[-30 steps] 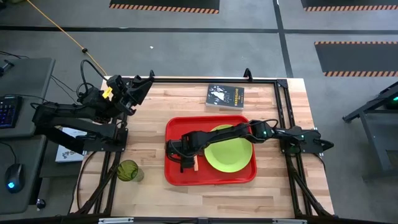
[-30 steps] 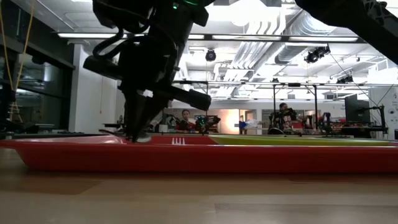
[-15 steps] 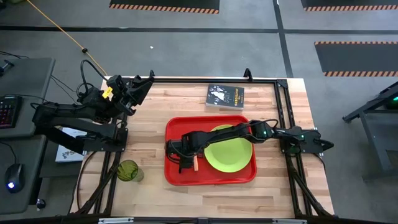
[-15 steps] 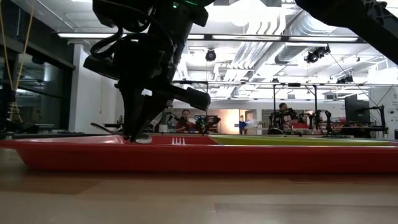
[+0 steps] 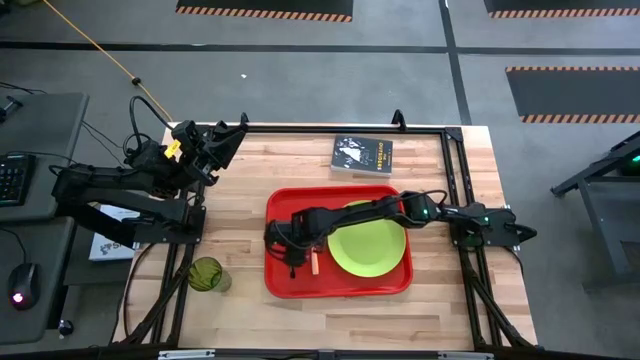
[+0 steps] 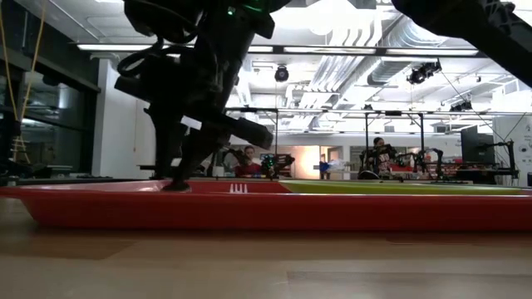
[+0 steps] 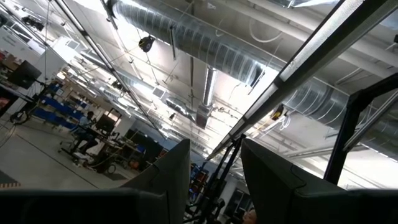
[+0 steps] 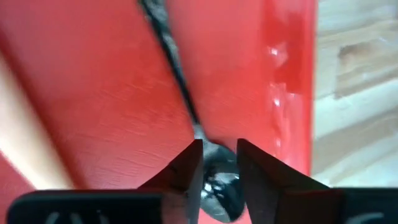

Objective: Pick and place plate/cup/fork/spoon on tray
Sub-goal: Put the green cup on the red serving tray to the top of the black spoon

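Left of centre in the high view, the right gripper [image 5: 288, 247] hangs over the red tray [image 5: 340, 283], hiding most of the spoon [image 8: 219, 179]. The wrist view shows its fingers parted, bowl between them, handle partly cut off. The fork [image 5: 314, 263] and plate [image 5: 368, 248] lie alongside. The cup [image 5: 206, 274] stands lower left. The left gripper [image 5: 228, 135] waits upper left, slightly apart.

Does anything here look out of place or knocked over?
Nothing is spilled or tipped. The one straggler is the cup, upright on the bare table left of the tray, while the plate, fork and spoon lie on it. The right gripper straddles the spoon's bowl.
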`<act>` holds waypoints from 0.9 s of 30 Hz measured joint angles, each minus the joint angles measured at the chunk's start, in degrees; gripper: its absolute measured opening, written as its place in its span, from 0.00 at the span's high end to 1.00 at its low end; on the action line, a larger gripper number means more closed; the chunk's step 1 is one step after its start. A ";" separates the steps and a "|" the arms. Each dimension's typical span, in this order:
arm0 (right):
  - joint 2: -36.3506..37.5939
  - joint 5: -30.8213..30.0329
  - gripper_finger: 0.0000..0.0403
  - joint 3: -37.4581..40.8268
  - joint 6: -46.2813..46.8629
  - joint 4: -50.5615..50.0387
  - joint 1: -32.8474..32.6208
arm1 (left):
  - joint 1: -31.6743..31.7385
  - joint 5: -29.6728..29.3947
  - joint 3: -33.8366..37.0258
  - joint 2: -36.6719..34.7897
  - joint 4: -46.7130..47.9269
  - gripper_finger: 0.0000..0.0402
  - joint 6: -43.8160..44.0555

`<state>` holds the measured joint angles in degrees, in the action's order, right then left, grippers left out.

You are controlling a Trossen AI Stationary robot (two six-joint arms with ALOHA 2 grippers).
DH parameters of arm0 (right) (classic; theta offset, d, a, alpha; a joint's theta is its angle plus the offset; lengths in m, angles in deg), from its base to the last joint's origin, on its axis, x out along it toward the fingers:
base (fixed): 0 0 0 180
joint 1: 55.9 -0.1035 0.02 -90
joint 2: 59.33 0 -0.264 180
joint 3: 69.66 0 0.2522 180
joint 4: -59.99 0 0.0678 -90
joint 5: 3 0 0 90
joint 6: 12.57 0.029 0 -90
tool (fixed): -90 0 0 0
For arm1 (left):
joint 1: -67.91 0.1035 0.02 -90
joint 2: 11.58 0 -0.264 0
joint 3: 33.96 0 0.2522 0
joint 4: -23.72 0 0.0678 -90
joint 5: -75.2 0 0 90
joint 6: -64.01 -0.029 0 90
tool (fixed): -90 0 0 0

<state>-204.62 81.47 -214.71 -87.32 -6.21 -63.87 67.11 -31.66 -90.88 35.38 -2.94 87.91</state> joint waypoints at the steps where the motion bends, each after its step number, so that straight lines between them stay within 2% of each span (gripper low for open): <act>1: 0.07 -0.62 0.77 0.00 0.53 0.57 -0.02 | 0.00 0.00 0.00 0.00 0.00 0.67 0.00; 8: 2.92 -2.33 0.72 -2.94 7.96 -4.20 -0.66 | 0.02 0.00 0.00 0.00 -0.04 0.67 -0.10; 14: 8.84 0.23 0.73 -2.12 23.98 -11.20 -0.69 | 0.02 0.00 0.00 0.01 0.13 0.67 -0.61; 21: 14.45 8.48 0.86 -2.08 42.74 -25.45 0.30 | 0.02 -0.01 0.00 0.00 0.19 0.67 -5.35; 24: 15.07 9.55 0.96 -2.08 49.97 -32.71 0.47 | 0.02 -0.01 0.00 0.02 0.25 0.67 -8.33; 27: 15.15 9.77 0.98 -2.03 54.22 -38.02 0.47 | 0.02 -0.02 0.00 0.02 0.35 0.67 -11.48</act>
<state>-189.47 91.24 -216.74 -33.10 -44.23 -63.39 67.14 -31.68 -90.88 35.40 -2.59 76.42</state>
